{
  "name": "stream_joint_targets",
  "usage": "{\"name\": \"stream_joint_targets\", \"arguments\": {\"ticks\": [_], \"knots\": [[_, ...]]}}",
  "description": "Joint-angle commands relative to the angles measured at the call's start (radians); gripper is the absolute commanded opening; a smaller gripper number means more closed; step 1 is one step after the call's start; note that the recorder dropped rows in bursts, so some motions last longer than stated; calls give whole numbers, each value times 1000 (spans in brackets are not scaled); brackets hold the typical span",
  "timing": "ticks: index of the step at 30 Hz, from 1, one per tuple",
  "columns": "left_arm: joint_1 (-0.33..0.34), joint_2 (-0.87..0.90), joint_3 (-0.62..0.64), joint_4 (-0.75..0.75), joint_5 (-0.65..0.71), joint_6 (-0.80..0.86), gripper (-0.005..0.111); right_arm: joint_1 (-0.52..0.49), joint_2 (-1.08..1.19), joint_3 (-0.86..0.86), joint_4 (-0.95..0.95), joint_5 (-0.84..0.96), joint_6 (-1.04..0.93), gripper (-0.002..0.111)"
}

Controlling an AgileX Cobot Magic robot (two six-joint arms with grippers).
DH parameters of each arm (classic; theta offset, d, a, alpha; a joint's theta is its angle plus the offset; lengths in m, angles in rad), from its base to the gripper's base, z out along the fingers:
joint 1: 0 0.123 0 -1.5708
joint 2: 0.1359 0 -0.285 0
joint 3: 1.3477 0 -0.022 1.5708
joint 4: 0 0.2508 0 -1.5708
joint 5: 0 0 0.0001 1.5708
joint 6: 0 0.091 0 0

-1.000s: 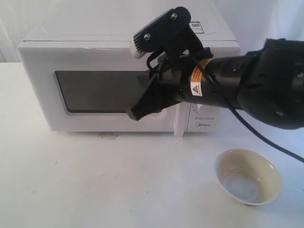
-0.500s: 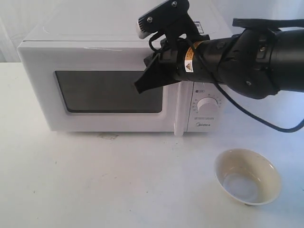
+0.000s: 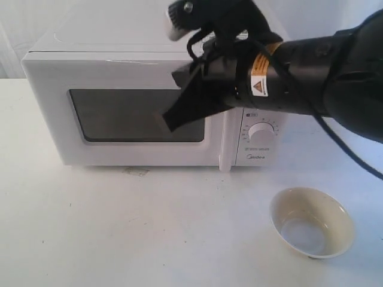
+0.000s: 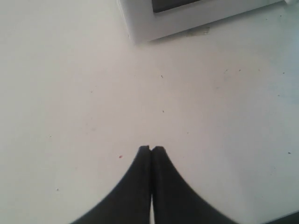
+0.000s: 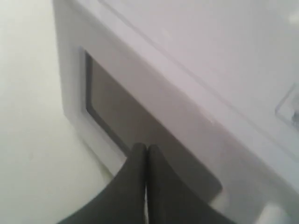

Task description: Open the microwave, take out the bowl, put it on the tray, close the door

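The white microwave (image 3: 119,66) stands at the back of the table with its door (image 3: 54,119) shut; the dark window (image 3: 119,116) and the vertical bar handle (image 3: 225,146) face me. The cream bowl (image 3: 311,222) sits upright on the table in front of the knob panel, apart from both grippers. My right gripper (image 3: 170,122) hovers in front of the window's right part, shut and empty; its wrist view shows the tips (image 5: 143,147) over the window's edge. My left gripper (image 4: 152,148) is shut and empty above bare table near the microwave's corner (image 4: 187,18). No tray shows in any view.
The black right arm (image 3: 323,78) crosses in front of the microwave's upper right and hides the top knob; the lower knob (image 3: 261,131) shows. A small smudge or sticker (image 3: 136,172) lies on the white table just before the microwave.
The right arm lifted from the door's lower right to in front of the window's upper right, then the fingertips dipped slightly. Door stays shut; bowl has not moved.
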Motion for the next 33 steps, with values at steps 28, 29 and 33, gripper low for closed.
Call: {"name": "stream_joint_targets", "arguments": {"ticks": [28,29,33], "knots": [[-6,-6,67,8,-21,-85,0,8,-25,6,3,-293,33,0],[-6,-6,67,8,-21,-85,0,8,-25,6,3,-293,33,0],[-6,-6,67,8,-21,-85,0,8,-25,6,3,-291,33,0]]}}
